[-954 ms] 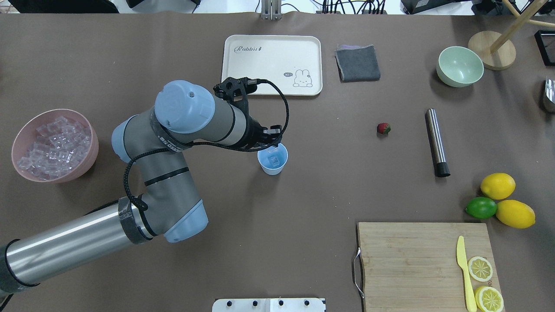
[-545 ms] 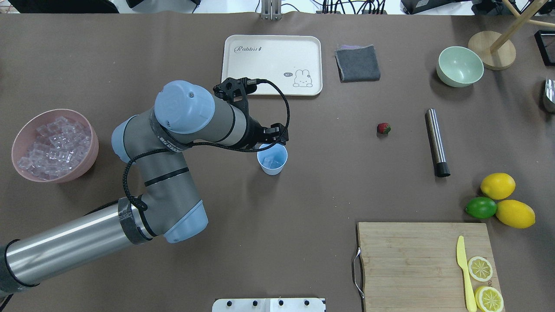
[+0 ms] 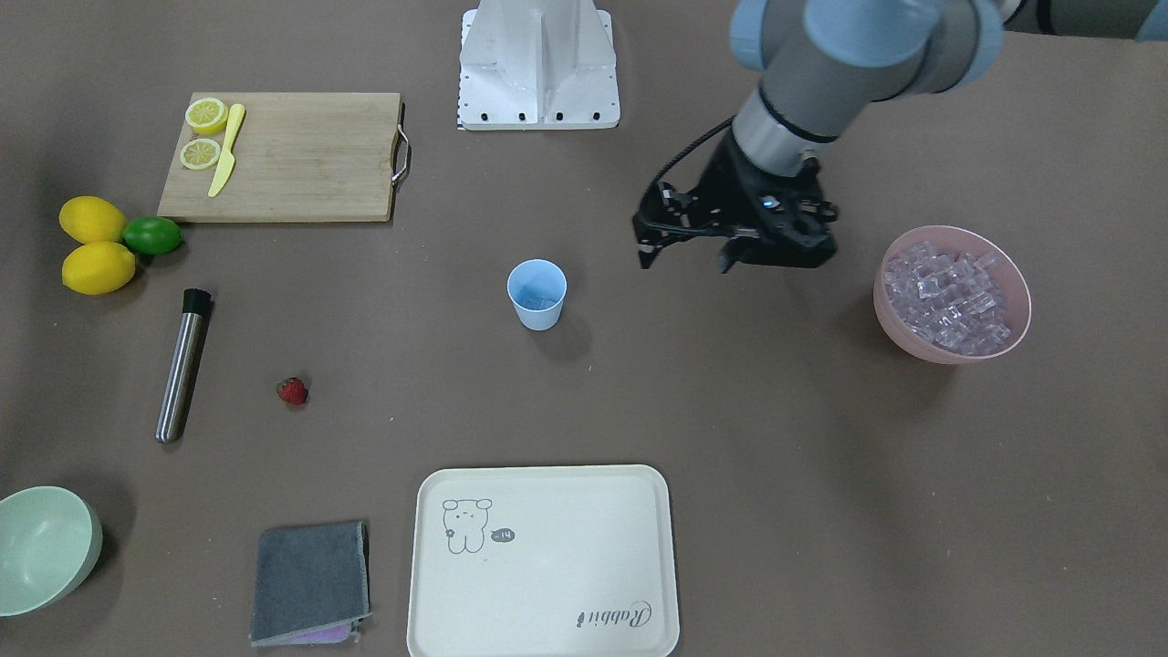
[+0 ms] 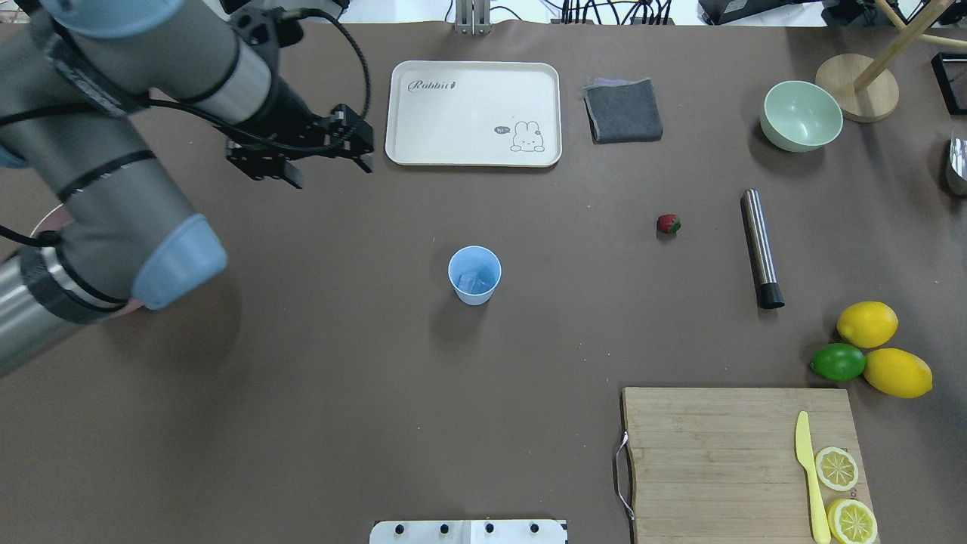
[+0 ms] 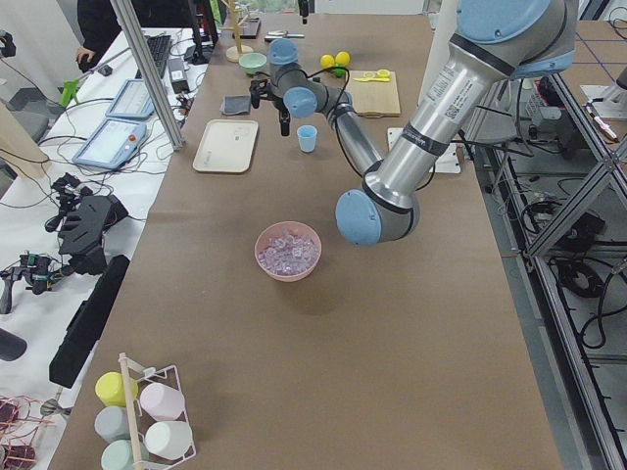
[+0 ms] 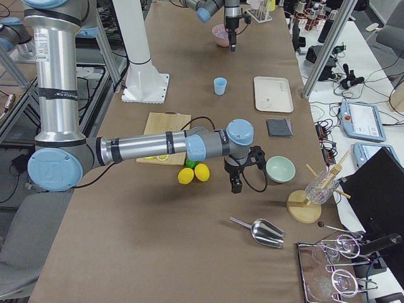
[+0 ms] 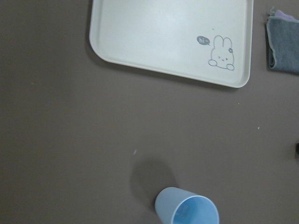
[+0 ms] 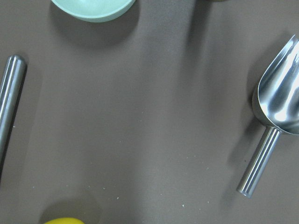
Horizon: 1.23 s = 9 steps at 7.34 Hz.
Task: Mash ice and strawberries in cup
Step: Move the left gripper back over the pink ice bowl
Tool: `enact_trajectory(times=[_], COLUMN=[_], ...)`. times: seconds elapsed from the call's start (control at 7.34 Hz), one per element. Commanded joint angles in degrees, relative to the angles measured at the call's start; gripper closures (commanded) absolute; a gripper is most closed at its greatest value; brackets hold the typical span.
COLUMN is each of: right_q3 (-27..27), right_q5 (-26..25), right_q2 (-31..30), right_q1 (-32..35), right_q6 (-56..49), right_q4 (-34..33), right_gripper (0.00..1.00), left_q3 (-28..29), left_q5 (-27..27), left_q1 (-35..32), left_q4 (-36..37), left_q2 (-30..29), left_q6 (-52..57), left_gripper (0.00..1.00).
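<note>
The left end effector (image 4: 329, 170) has withdrawn from over the cup (image 4: 474, 275) to the far left, fingers spread and empty — ice (image 4: 473, 282) now sits in the cup at the middle of the bench (image 4: 529, 363), and the strawberry (image 4: 668, 223) lies well right of it, presumably to be loaded next.

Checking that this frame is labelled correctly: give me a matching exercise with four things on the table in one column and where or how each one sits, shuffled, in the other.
Things:
1. cup
2. strawberry
3. knife
4. pink bowl

Places or states:
a. on the cutting board, beside the lemon slices
b. heaped with ice
c. upright, a little ice inside
d. lying between the cup and the metal rod

Pairs: 1-c, 2-d, 3-a, 4-b
</note>
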Motion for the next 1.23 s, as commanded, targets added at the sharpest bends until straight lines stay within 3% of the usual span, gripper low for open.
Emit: enact_trajectory(times=[0.0,0.14,0.55,0.82,1.09], right_q3=[-0.01,-0.01,-0.01,-0.01,-0.19], right_q5=[0.0,0.0,0.0,0.0,-0.09], right_q2=[0.2,0.29,0.38,0.38,0.9], right_q1=[0.0,0.0,0.0,0.0,0.0], right_q6=[0.0,0.0,0.0,0.0,0.0], right_q4=[0.02,0.02,0.02,0.02,0.02], right_gripper=[0.0,0.0,0.0,0.0,0.0], left_q3=[-7.15,-8.21,-7.79,-7.17,-7.17], left_q5=[-1.68,-1.25,-0.46,4.45,4.38], left_q1=[-11.13,-11.88,-13.46,-13.64,-14.43], left_q4=[13.19,16.21,15.54,11.43,4.16], left_q2=[6.0,9.93,21.1,27.52,32.62], left_q6=[19.93,27.33,39.42,53.15,60.0], left_gripper=[0.02,0.02,0.02,0.03,0.03])
